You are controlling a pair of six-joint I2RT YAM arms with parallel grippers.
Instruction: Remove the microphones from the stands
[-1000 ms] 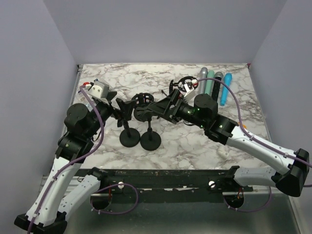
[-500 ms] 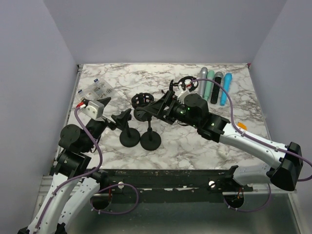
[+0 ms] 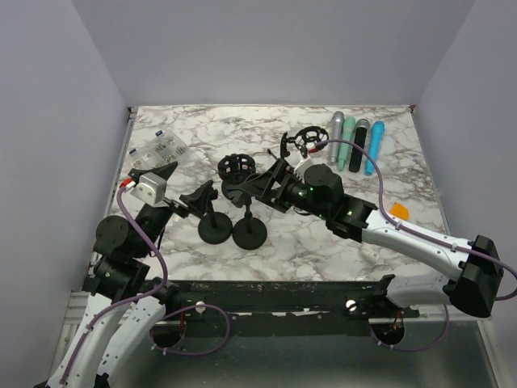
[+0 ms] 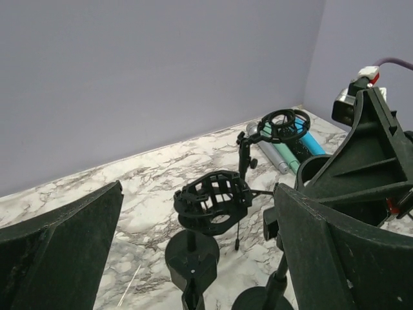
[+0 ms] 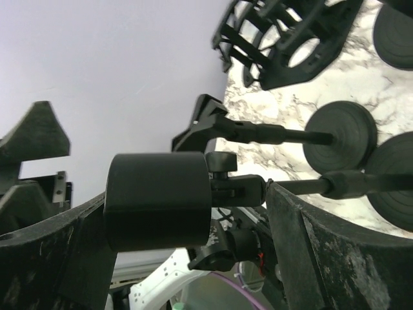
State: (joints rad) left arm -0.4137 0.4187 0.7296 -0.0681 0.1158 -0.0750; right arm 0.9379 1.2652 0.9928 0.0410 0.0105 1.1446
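Marble table (image 3: 210,121) holds stand (image 3: 250,233), clear box (image 3: 164,145).

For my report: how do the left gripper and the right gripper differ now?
The left gripper holds nothing; the right gripper has a black cylinder between its fingers. The left sits left of the stands; the right reaches in among their tops. Both have black fingers.
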